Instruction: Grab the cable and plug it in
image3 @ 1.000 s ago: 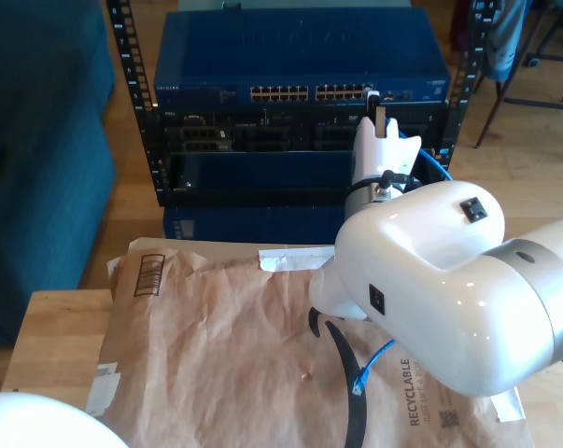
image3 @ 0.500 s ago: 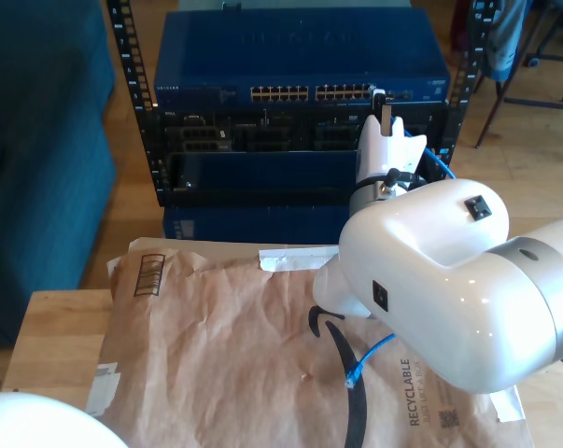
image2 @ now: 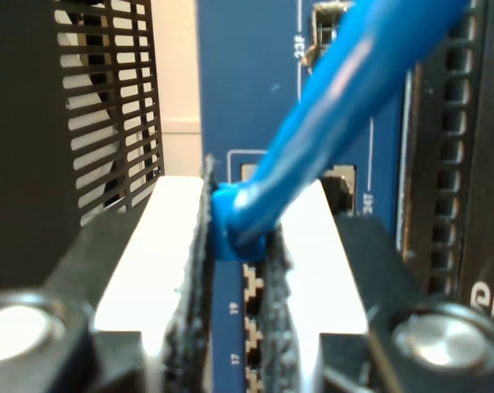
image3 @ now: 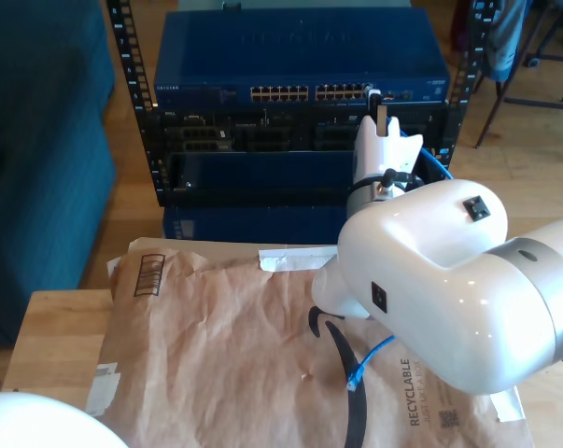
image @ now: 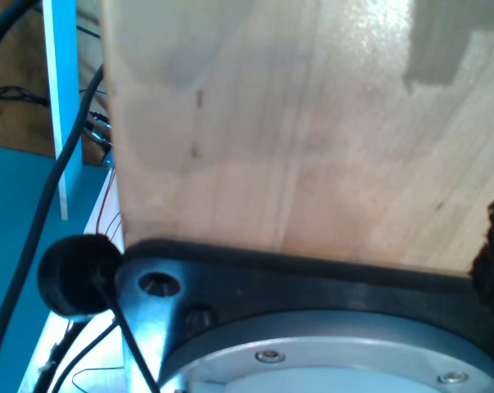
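A: What is the biggest thing ahead of my second pincer (image2: 238, 246)?

B: The rack (image3: 150, 140) of equipment, with the blue switch (image3: 300, 56) on top. Your second pincer (image3: 379, 110) is held right up at the switch's front face, beside the far end of its port row (image3: 309, 92) on the exterior view's right. In the second wrist view the ports (image2: 251, 286) numbered 17 and 19 sit just beyond the fingertips.

A: And below it?

B: A wooden tabletop (image3: 48, 336), behind and below the pincer, covered by a crumpled brown paper mailer (image3: 225, 355). The white arm (image3: 430, 280) reaches over it toward the rack.

A: Where is the cable?

B: The blue cable (image2: 345, 106) has one plug end (image2: 230, 225) clamped between the two fingers (image2: 177, 246) of your second pincer, which is closed narrowly on it. From there the cable (image3: 435, 163) loops back past the pincer, goes out of sight behind the arm, and its other plug (image3: 356, 381) lies loose on the paper, well behind the pincer. Whether the held plug touches a port I cannot tell.

A: And my first pincer?

B: It is wide open. The first wrist view shows pale wood (image: 296, 123) close up, a dark mount and some black wires (image: 33, 221).
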### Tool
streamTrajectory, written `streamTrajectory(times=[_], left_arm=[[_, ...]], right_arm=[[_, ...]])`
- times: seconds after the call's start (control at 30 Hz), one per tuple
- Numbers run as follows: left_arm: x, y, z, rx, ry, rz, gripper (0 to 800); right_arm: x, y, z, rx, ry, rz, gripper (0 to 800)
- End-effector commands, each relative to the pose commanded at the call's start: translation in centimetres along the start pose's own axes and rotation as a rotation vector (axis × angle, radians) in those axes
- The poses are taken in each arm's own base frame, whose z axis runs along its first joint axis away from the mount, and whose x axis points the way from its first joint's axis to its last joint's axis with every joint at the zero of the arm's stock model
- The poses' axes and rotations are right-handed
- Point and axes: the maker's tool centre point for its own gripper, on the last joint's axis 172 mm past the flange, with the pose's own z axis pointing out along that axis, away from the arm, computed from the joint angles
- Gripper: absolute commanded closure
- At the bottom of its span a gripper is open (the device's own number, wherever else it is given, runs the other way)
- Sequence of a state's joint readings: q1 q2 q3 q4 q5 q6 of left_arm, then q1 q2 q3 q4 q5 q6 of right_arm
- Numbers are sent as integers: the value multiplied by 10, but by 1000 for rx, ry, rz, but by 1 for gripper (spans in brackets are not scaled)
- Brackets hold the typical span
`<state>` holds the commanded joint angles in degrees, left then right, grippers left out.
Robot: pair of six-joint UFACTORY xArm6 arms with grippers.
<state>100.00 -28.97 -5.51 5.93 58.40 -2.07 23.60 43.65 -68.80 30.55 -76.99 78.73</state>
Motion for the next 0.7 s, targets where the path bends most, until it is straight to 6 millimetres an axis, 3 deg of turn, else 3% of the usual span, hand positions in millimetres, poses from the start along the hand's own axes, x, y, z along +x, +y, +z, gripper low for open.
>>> streamTrajectory(times=[0.7], left_arm=[[0,0,0,0,0,-2,0]], right_arm=[[-2,3,8,1,3,7,800]])
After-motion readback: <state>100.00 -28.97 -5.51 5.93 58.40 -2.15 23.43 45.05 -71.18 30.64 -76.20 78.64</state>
